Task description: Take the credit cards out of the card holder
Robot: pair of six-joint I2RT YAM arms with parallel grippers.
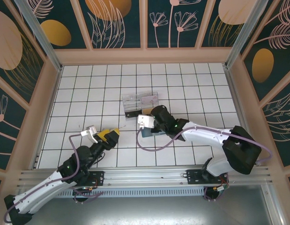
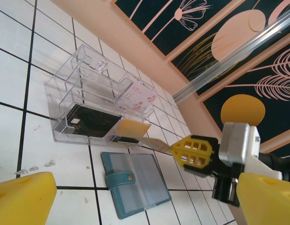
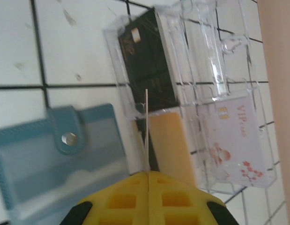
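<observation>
Tiled table: left hand open; right hand pinches card near card holder.

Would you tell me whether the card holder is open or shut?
Shut: the card holder lies folded flat, greyish-blue outside facing up, snap tab fastened.
</observation>
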